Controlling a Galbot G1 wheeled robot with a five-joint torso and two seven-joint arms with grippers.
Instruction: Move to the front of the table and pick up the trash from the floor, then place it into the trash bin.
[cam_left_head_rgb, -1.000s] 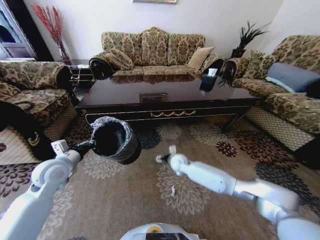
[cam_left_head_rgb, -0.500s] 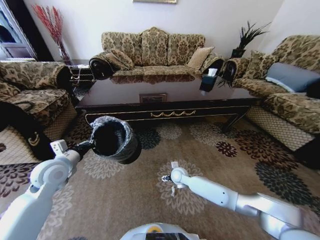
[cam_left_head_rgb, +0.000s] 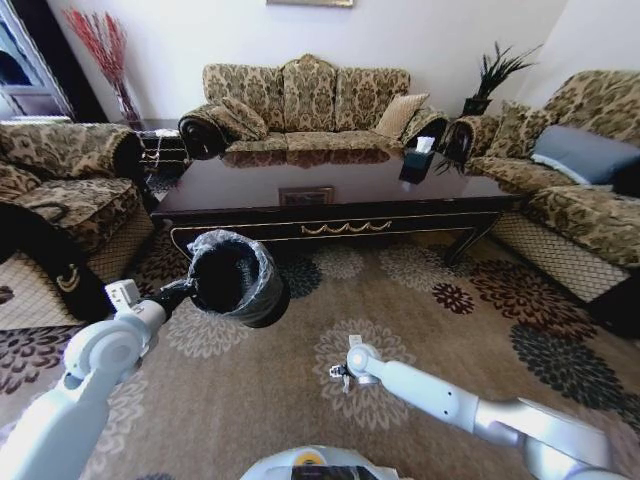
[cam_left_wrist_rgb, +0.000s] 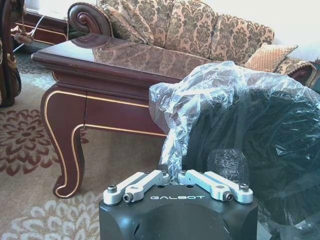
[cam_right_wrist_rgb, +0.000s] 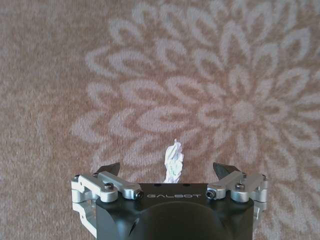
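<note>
1. Carpet (cam_left_head_rgb: 420, 300) in tan-brown with round flower medallions covers the floor before the dark glossy coffee desk (cam_left_head_rgb: 330, 190), which has gold scroll trim on its front.
2. The right pincer (cam_left_head_rgb: 338, 374) is low over a cream medallion, its fingers (cam_right_wrist_rgb: 108, 169) spread wide apart and gripping nothing.
3. A small white paper scrap (cam_right_wrist_rgb: 174, 161) lies on the carpet between the spread fingers, seen in the right wrist view; whether either fingertip touches it cannot be told.
4. The left pincer (cam_left_head_rgb: 178, 290) is clamped on the rim of the black trash bin (cam_left_head_rgb: 235, 280), holding it tilted above the floor, its mouth towards the robot.
5. The bin's crinkled plastic liner (cam_left_wrist_rgb: 200, 95) bunches over the rim just beyond the closed left fingers (cam_left_wrist_rgb: 145, 182).
</note>
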